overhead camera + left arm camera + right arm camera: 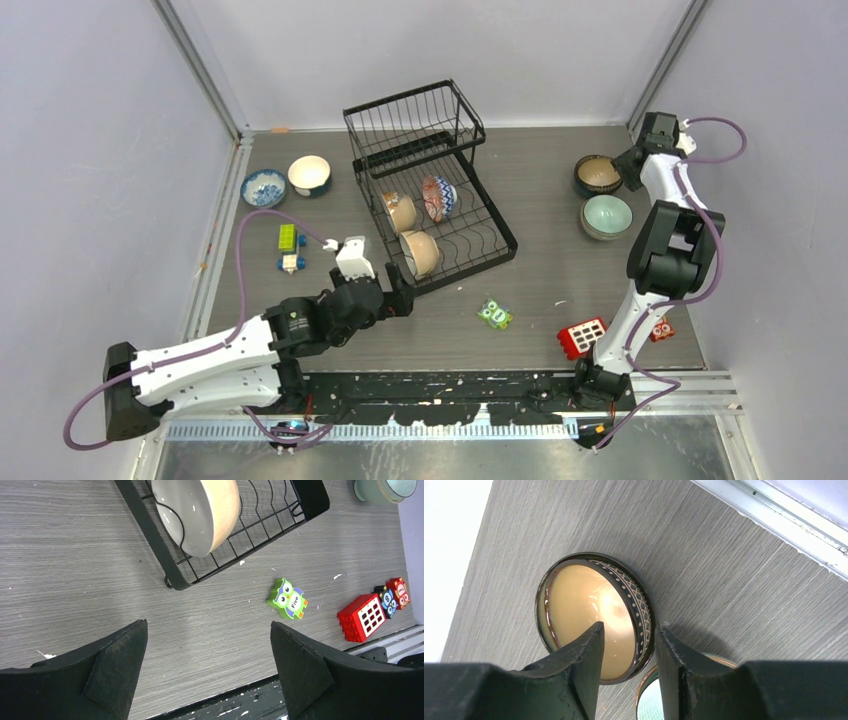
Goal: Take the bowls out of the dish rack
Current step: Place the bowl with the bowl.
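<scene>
With twelve o'clock at the far wall, my left tool [209,625] hangs wide open and empty over bare worktop [540,270]. It sits just off the near-left corner of the dish rack [147,535]. At my twelve o'clock the rack's black corner rail stands in the way, and a tan bowl [200,515] leans on edge against the wavy wires right behind it. Deeper in the lower tray, a second tan bowl [401,212] and a red-patterned bowl [438,198] also stand on edge, under the empty upper basket.

There is open room toward three o'clock, apart from an owl block [287,599]. Farther at three o'clock a red windowed block [362,617] lies near the front edge. At ten o'clock lie a green-and-yellow block [287,237] and a blue block [290,263]. Beyond them a blue-patterned bowl [264,187] and a white bowl [310,175] stand upright by the left wall.

My right tool [629,626] is in the far-right corner, close to the side wall and the metal rail [774,510]. Its jaws are parted astride the rim of the dark brown bowl [579,600], which rests on the worktop. One finger is inside and stands clear of the rim, and the other is outside. The mint bowl [607,216] sits just beside it at six o'clock.
</scene>
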Tool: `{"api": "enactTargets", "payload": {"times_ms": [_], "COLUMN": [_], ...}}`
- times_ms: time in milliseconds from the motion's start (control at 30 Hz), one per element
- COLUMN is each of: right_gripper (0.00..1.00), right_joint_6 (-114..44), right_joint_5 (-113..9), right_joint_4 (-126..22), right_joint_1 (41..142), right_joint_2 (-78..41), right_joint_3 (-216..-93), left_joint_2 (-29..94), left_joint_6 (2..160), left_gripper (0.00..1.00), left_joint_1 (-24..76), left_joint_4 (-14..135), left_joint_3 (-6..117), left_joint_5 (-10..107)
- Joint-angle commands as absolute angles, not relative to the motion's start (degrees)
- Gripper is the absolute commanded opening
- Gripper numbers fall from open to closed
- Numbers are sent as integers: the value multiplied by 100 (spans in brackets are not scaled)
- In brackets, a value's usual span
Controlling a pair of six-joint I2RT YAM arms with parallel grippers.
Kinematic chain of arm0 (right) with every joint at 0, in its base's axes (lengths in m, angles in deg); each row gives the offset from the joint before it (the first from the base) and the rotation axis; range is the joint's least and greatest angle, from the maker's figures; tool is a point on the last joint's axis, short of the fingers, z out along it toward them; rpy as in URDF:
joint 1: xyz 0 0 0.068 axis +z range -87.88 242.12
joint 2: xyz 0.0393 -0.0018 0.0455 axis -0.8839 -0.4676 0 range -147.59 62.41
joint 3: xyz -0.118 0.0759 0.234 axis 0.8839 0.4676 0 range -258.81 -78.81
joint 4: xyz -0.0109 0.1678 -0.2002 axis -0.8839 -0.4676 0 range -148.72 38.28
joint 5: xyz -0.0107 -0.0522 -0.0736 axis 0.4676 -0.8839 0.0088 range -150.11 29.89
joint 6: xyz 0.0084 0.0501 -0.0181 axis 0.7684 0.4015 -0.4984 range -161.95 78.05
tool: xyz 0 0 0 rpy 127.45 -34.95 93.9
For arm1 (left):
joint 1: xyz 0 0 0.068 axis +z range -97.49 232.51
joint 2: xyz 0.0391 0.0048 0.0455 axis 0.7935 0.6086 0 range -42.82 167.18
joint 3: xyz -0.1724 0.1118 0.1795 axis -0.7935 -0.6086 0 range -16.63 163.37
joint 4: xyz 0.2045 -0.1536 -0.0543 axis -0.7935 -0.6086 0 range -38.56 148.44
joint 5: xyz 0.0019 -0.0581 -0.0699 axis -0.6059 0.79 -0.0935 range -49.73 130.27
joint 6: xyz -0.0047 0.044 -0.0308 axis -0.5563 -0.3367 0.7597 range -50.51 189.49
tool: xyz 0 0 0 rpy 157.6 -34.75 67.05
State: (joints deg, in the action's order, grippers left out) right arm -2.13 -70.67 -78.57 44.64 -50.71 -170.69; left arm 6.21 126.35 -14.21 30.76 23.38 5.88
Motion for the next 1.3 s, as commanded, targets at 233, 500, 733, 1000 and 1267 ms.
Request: {"api": "enactTargets", "payload": {"times_ms": [233,500,733,1000,1267], "right_gripper": [39,34,31,25,17], "right_joint_6": [-291,-306,-292,-303,-318], "right_joint_5": [-7241,-7241,-7228,-7224,-7237], "right_joint_4": [-7915,-7966,-8013,-8037,-8038], "right_joint_1": [4457,4453,4454,4452,4459], "right_joint_2": [-4758,-4877,-5009,-5122,-5184], "right_joint_3": [-17152,-17197,-17284,-17311,-17327], "left_joint_2": [551,547,592,676,700], "left_joint_6": [12772,12771,12790,12801,12798], "left_gripper": [94,94,94,94,94], "left_joint_1": [-1401,-1397,-1394,-1400,-1401], "left_joint_4": [3220,3187,3172,3166,3176], "left_joint_3": [2292,2301,2322,2336,2335], "left_joint_5": [537,520,511,524,503]}}
